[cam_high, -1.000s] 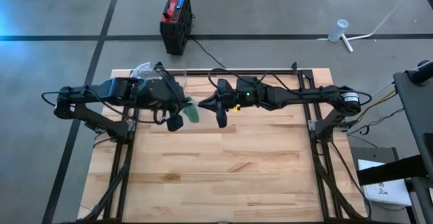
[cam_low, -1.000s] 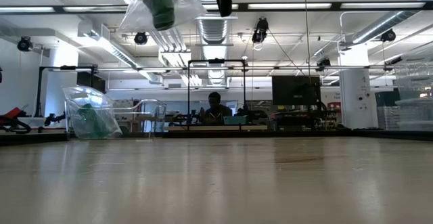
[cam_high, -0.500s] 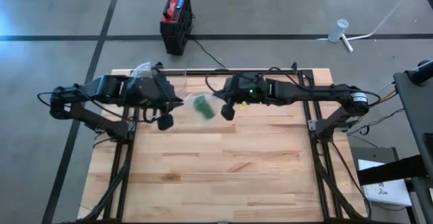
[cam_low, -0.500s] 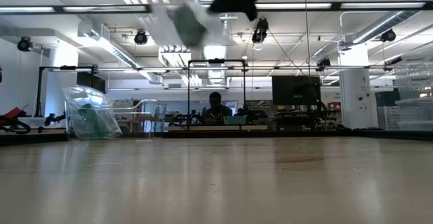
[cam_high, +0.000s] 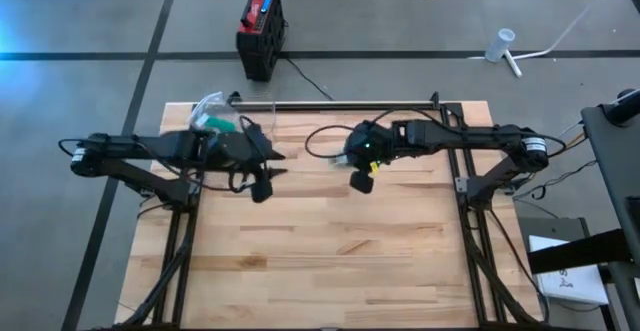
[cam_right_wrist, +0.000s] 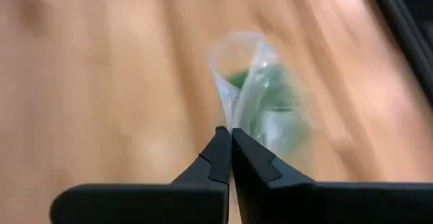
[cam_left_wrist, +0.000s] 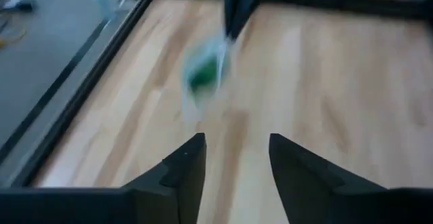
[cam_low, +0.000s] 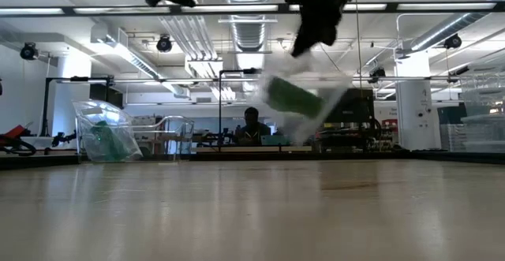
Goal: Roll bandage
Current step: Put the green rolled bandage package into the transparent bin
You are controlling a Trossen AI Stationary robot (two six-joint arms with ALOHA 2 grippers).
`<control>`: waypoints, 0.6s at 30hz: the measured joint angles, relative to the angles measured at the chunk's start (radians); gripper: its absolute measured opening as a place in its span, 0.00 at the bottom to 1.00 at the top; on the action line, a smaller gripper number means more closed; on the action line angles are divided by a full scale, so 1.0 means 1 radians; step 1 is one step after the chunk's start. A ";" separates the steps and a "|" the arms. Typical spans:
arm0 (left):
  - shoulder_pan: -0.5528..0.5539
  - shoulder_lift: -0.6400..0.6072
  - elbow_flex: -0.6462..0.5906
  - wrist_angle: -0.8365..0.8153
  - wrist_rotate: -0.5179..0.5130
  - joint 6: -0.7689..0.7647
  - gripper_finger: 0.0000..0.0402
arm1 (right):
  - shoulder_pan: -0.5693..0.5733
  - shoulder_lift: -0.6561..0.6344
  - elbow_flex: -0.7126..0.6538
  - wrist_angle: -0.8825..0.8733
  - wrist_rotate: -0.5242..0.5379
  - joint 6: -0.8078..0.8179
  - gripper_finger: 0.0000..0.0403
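The right gripper point(cam_right_wrist: 231, 158) is pinched tight on the edge of a clear bag point(cam_right_wrist: 260, 109) with a green bandage roll point(cam_low: 290, 99) inside. The bag hangs in the air above the wooden desk point(cam_high: 330, 251), near the middle of its far side. The left gripper point(cam_left_wrist: 233, 160) is partly open and holds nothing. It sits just to the left of the bag, apart from it. Another clear bag with green stuff point(cam_high: 212, 116) lies at the desk's far left corner.

Counter point(cam_high: 330, 261): pale wood-plank top on a dark metal frame, w/ a dark rail along its far edge. My arms reach in over it from either side. Lying in a clear bin, far left corner: a crumpled clear plastic bag point(cam_high: 212, 111) w/ green contents. Rest of the planks visible in front of me show bare wood.
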 joint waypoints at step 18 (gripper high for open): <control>-0.183 0.236 -0.657 1.509 -0.130 0.096 0.35 | -0.047 0.003 -0.005 0.176 0.110 0.137 0.00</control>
